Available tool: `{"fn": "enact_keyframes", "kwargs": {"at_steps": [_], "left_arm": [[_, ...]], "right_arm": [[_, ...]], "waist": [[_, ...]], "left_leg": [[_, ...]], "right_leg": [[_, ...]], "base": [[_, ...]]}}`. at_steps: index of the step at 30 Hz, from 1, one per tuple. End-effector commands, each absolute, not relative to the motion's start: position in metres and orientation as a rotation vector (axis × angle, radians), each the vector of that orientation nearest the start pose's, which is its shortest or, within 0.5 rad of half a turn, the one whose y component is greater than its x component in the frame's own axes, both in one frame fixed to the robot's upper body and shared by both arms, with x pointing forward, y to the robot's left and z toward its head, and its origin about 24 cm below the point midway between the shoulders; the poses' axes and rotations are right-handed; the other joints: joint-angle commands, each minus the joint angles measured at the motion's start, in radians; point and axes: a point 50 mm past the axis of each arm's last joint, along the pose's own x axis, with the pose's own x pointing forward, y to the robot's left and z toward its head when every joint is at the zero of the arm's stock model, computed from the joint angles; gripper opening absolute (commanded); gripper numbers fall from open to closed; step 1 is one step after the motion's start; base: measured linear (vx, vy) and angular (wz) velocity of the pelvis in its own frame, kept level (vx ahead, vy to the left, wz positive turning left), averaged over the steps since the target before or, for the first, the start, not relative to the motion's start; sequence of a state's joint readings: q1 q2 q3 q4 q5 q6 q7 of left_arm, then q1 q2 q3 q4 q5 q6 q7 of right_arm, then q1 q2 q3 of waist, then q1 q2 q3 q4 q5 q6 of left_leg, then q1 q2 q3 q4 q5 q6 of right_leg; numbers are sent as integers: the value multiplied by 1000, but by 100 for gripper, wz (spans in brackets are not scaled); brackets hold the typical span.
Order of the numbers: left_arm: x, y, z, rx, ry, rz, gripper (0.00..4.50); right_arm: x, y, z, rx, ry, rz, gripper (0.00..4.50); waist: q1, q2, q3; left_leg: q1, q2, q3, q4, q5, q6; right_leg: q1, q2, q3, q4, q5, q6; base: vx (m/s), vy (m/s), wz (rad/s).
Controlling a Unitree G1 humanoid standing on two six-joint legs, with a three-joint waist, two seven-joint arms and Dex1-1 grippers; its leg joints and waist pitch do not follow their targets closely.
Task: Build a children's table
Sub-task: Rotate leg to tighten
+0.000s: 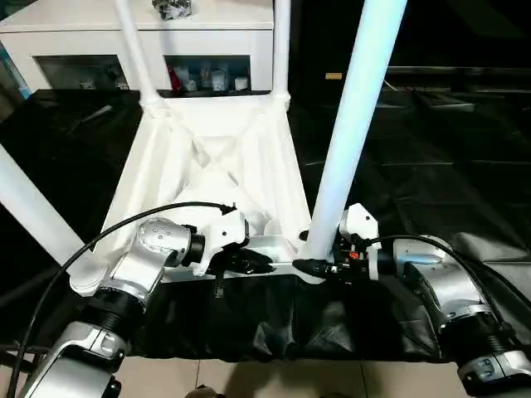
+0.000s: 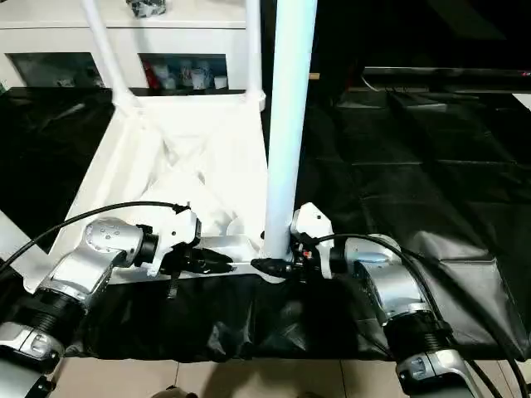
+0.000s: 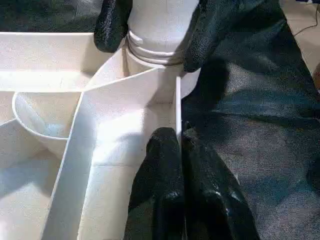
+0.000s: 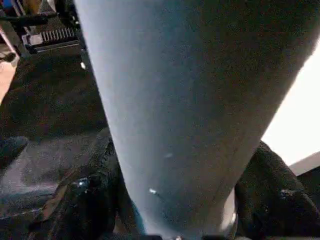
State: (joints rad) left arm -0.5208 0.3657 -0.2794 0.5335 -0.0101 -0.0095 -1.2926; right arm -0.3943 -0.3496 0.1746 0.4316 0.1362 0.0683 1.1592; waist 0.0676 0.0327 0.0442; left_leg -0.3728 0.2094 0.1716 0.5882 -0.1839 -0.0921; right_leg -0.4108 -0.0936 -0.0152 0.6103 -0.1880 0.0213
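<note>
The white tabletop (image 1: 207,166) lies upside down on a black cloth, ribbed underside up. Four legs stand in its corner sockets: far left (image 1: 133,50), far right (image 1: 282,50), near left and near right (image 1: 348,124). The near left leg (image 1: 29,207) slants at the left edge. My left gripper (image 1: 261,264) is shut on the thin near rim of the tabletop (image 3: 150,115), beside the near right socket. My right gripper (image 1: 311,267) clasps the base of the near right leg (image 4: 175,100), a black finger (image 3: 112,25) pressed against each side just above the socket.
A white cabinet (image 1: 207,33) with glass doors stands behind the tabletop. The black cloth (image 1: 431,166) covers the ground on the right and hangs in folds at the front. Light floor shows along the near edge.
</note>
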Motion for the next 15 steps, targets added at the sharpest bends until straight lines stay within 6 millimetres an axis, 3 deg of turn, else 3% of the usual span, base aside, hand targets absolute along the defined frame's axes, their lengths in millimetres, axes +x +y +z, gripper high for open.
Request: {"fn": "enact_keyframes", "kwargs": {"at_steps": [1,2,3,4,6,8,11,12,15], "left_arm": [[308,120,56,411,299,-1419,0],[310,118,56,408,298,-1395,0],[312,114,55,405,295,-1355,0],[315,105,54,380,284,-1299,0],[315,102,54,366,280,-1285,0],[316,91,53,351,269,-1249,0],[313,68,51,312,254,-1201,0],[313,58,51,302,246,-1170,0],[310,47,51,284,239,-1155,0]], "right_arm": [[287,-126,43,-148,258,1277,264],[287,-123,41,-148,254,1245,264],[289,-118,36,-141,252,1177,263],[292,-111,29,-125,261,1059,263],[293,-108,27,-121,265,1019,263],[296,-100,23,-99,263,918,263],[303,-85,18,-42,269,703,263],[304,-77,16,-52,276,624,263],[305,-65,18,-56,259,578,263]], "waist": [[-1,-12,-64],[-1,-5,-62],[-6,-10,-61],[-8,-7,-59],[-15,-10,-55],[-23,-5,-52],[-37,-6,-50],[-37,0,-50],[-40,-1,-50]], "left_leg": [[8,7,14,-64,-172,77],[7,6,13,-65,-172,72],[7,5,13,-67,-185,61],[8,4,13,-69,-197,53],[10,2,10,-76,-244,21],[11,1,8,-80,-287,6],[7,-1,5,-85,-296,-12],[8,0,3,-85,-294,-16],[9,-3,5,-84,-303,-9]], "right_leg": [[52,-19,11,-59,-70,-273],[51,-20,11,-59,-70,-272],[50,-19,12,-63,-91,-263],[49,-19,12,-65,-109,-259],[48,-21,12,-75,-211,-231],[44,-20,14,-83,-284,-199],[42,-18,14,-87,-305,-181],[41,-18,14,-87,-303,-175],[38,-15,15,-92,-297,-167]], "base": [[0,0,0],[0,0,0],[0,0,0],[0,0,0],[0,0,0],[0,0,0],[0,0,0],[0,0,0],[0,0,0]]}}
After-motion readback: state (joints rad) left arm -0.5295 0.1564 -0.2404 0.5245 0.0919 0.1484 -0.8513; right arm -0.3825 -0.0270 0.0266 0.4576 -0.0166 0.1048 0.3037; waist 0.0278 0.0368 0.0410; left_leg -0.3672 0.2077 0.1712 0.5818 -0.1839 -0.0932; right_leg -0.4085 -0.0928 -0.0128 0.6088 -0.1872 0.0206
